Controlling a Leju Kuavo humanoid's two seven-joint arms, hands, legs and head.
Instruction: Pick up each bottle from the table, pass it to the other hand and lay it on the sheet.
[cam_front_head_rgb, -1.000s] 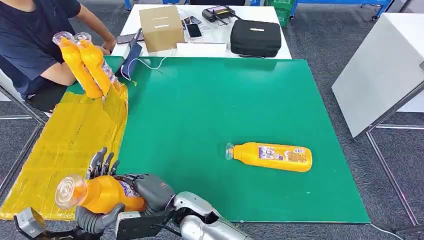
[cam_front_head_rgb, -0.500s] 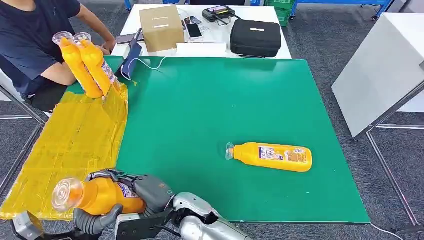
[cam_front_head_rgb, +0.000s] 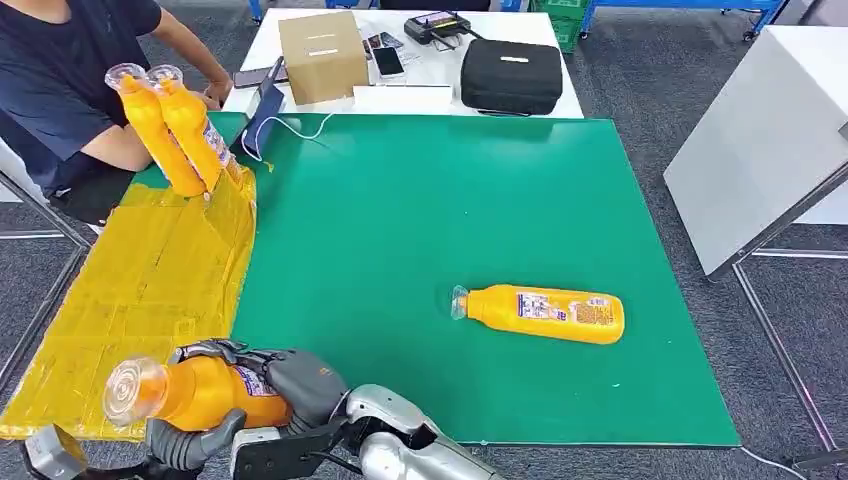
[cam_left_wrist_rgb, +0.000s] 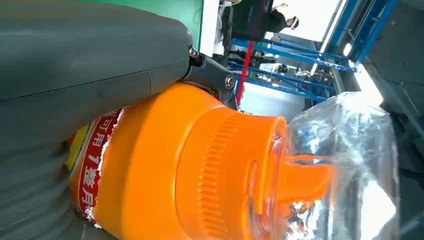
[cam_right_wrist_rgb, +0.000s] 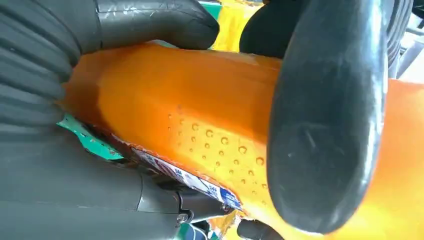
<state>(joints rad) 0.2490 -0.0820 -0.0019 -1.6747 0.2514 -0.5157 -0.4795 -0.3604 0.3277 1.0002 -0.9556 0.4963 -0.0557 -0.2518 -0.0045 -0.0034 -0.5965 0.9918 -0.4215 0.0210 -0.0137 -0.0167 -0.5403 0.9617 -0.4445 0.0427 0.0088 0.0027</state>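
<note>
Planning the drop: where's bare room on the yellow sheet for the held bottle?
The yellow sheet is bare from its near edge up to the two bottles leaning at its far end, which is crowded. The held bottle, gripped by both the left hand and right hand, hangs over the near corner.

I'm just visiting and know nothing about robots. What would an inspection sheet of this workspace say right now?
Surface: green table, yellow sheet along its left side.
Job's things: held bottle; lying bottle on the green; two bottles leaning at the sheet's far end.
Clutter: cardboard box, black case, phones on the white table behind.
Hands: left hand and right hand both grip the held bottle.
Cables: white cable.
Surroundings: seated person.
</note>
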